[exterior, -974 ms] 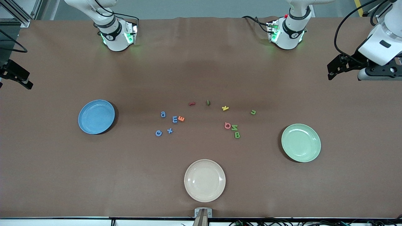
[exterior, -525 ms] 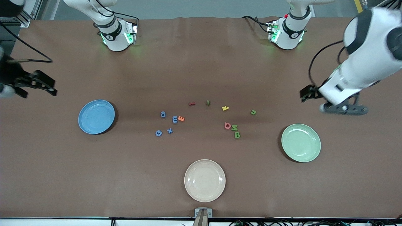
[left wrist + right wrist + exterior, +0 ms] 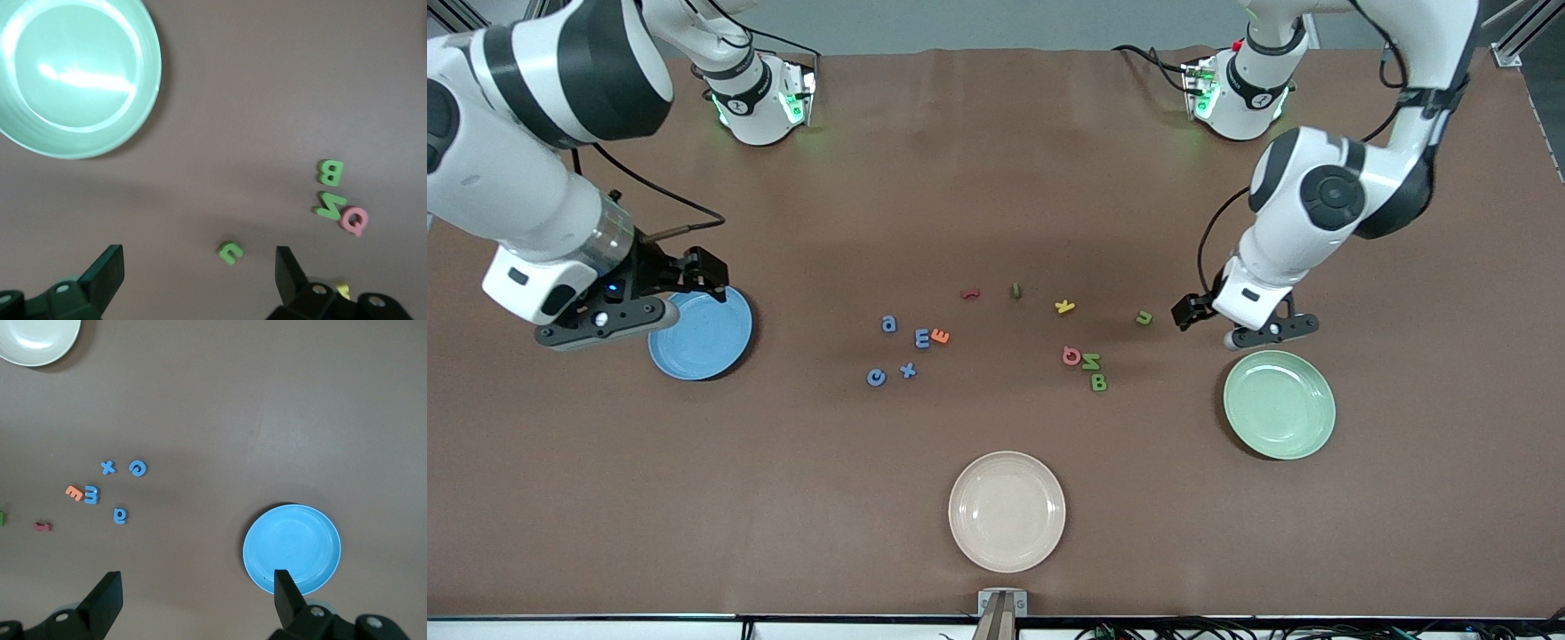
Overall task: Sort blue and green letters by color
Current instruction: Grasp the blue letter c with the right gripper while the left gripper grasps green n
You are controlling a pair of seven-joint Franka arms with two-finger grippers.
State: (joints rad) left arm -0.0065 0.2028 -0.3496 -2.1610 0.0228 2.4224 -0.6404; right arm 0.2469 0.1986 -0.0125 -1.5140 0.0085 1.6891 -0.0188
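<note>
1. Your left gripper (image 3: 1190,311) hangs with its jaws spread wide and empty, over bare table between the green u (image 3: 1144,317) and the green plate (image 3: 1279,405); in the left wrist view the u (image 3: 230,252) sits between the two fingers but well below them
2. Your right gripper (image 3: 698,271) is likewise spread and holds nothing, over the rim of the blue plate (image 3: 700,332) on the side away from the front camera
3. The blue a (image 3: 888,324), blue E (image 3: 921,338), blue x (image 3: 908,370) and blue c (image 3: 876,378) lie clustered toward the right arm's end of the table; the green N (image 3: 1091,361), green B (image 3: 1099,383) and a darker green piece (image 3: 1015,290) lie nearer the left arm's end. None is in a plate yet
4. Risk: the blue E touches the orange E (image 3: 940,336), so jaws this wide could take both or nudge the orange one along
5. Risk: the green N touches the pink Q (image 3: 1072,356), and the B lies just beside the N; a careless closing there may drag a neighbour
6. Risk: these letters are tiny and flat, so a descent slightly off-centre may flick one away, I judge
7. Against a second ago: both arms have swung in from the table's ends, the left from the edge to beside the u, the right to the blue plate; every letter and all three plates, the cream plate (image 3: 1007,511) included, lie where they did
</note>
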